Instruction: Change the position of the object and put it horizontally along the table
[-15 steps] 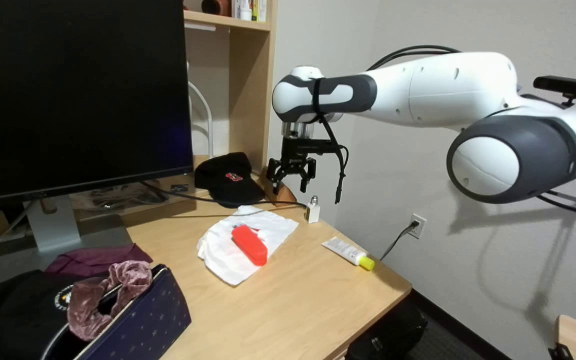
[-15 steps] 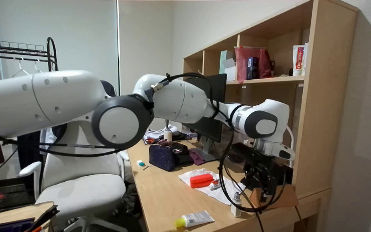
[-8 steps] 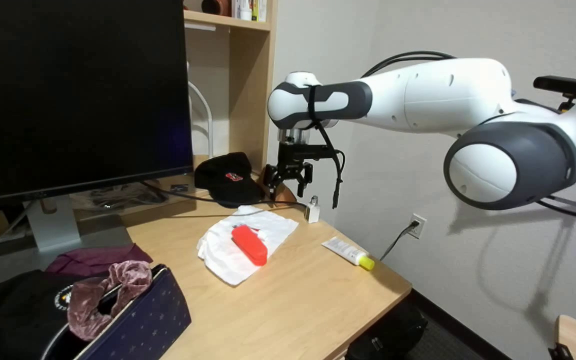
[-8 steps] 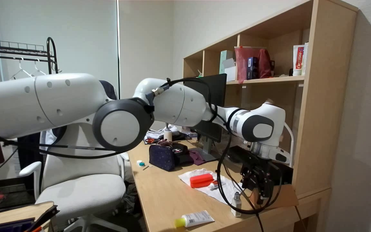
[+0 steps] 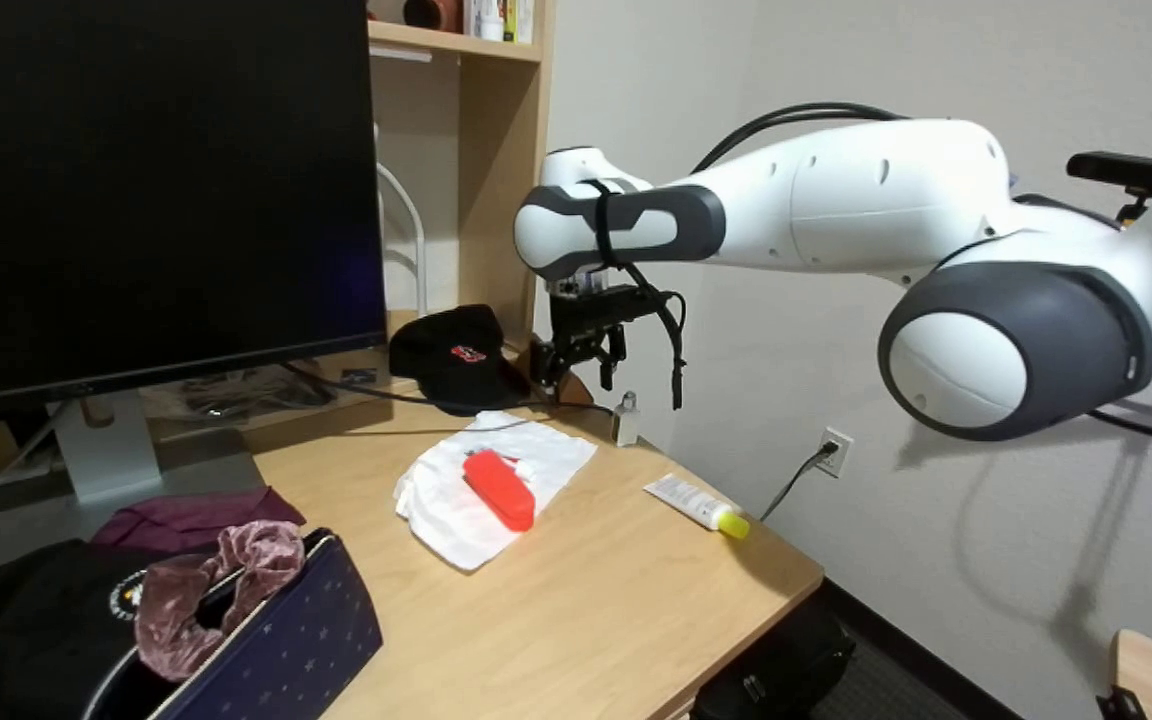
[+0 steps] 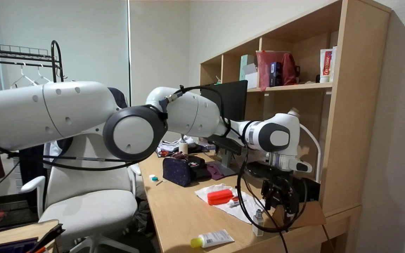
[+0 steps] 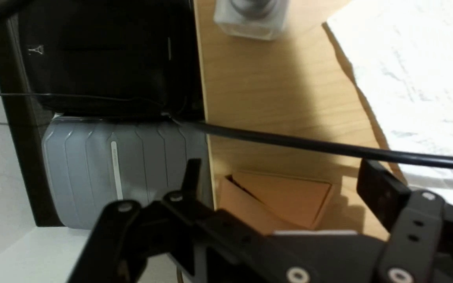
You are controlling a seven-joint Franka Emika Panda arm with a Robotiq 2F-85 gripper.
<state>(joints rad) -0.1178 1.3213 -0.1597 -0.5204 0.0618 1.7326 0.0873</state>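
The table (image 5: 576,630) is a light tan desk top, seen in both exterior views and the wrist view. A brown wedge-shaped case (image 7: 289,196) stands near the table's edge by the shelf; it also shows in both exterior views (image 6: 311,214), partly behind the gripper. My gripper (image 7: 285,173) is open and empty. In the wrist view its fingers are wide apart, with the brown case between and below them. In an exterior view the gripper (image 5: 578,380) hangs over the case, slightly tilted. I cannot tell the exact height between the fingertips and the case.
A black cable (image 7: 309,144) crosses the table near the fingers. A small clear bottle (image 5: 625,420), a white cloth (image 5: 456,500) with a red case (image 5: 499,490), a tube with yellow cap (image 5: 696,503) and a black cap (image 5: 461,360) lie around. The shelf's side panel (image 6: 357,105) stands close to the arm.
The arm has lowered slightly, but the fingers have hardly moved. The gripper has tilted somewhat. The objects on the table have not moved.
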